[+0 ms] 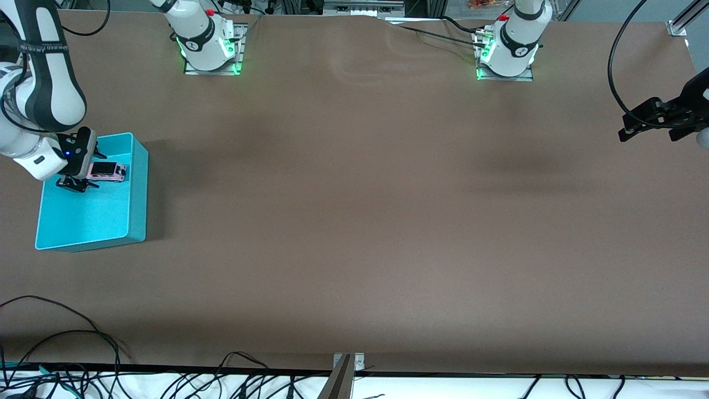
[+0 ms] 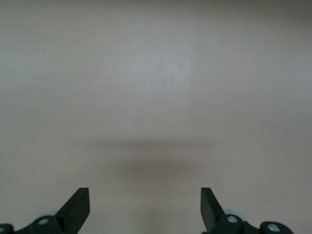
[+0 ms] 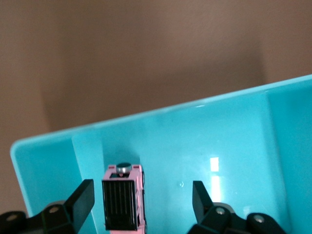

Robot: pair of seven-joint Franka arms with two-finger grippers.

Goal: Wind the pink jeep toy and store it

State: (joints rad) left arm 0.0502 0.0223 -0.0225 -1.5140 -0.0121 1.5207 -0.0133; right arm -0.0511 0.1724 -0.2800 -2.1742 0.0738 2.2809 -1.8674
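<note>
The pink jeep toy [image 1: 108, 170] lies inside the turquoise bin [image 1: 138, 183], on its floor near the wall farthest from the front camera. In the right wrist view the pink jeep toy [image 3: 123, 200] shows its black roof and appears between the fingers, close to one finger [image 3: 84, 195] with a wide gap to the other. My right gripper [image 1: 87, 168] [image 3: 142, 191] is open over the bin, well above the jeep after letting it go. My left gripper [image 1: 631, 124] [image 2: 145, 196] is open and empty, and waits over bare table at the left arm's end.
The bin stands at the right arm's end of the brown table [image 1: 354, 221]. Loose cables [image 1: 66, 360] lie along the table's front edge, and a metal bracket [image 1: 348, 363] sits at its middle.
</note>
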